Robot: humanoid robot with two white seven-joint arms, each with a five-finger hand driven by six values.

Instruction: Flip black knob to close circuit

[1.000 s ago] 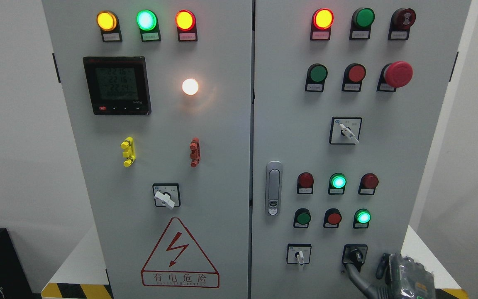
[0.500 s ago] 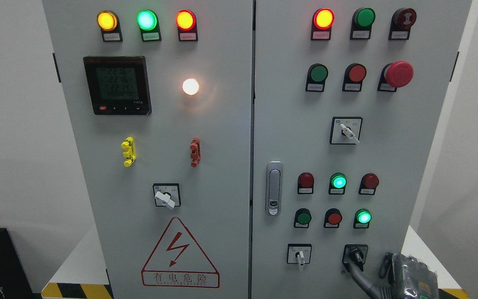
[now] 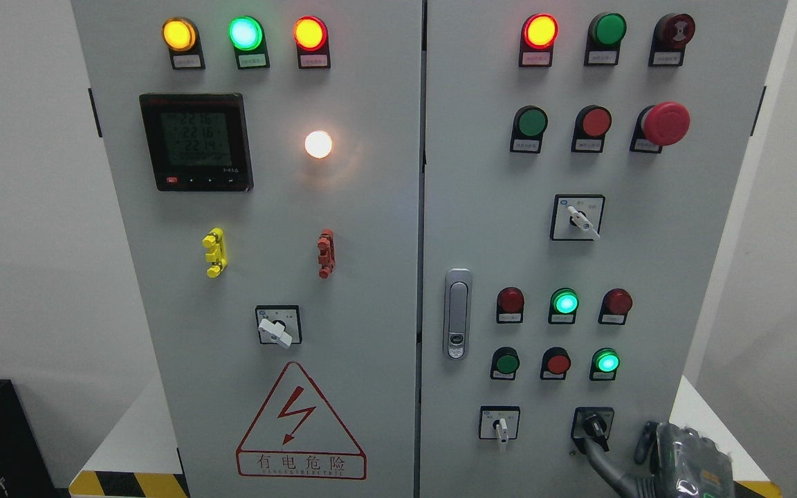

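right hand (image 3: 682, 456) low at cabinet (image 3: 385, 207) corner | one finger (image 3: 596, 456) touched black knob (image 3: 593, 423) | grip unclear

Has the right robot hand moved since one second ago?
Yes. The right robot hand has dropped slightly lower and rightward, measured against the black knob, which its finger reaches.

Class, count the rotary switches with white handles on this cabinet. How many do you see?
3. One is on the left door above the warning triangle, one is mid-right door under the red mushroom button, and one is at the lower right door beside the black knob. None appears hidden.
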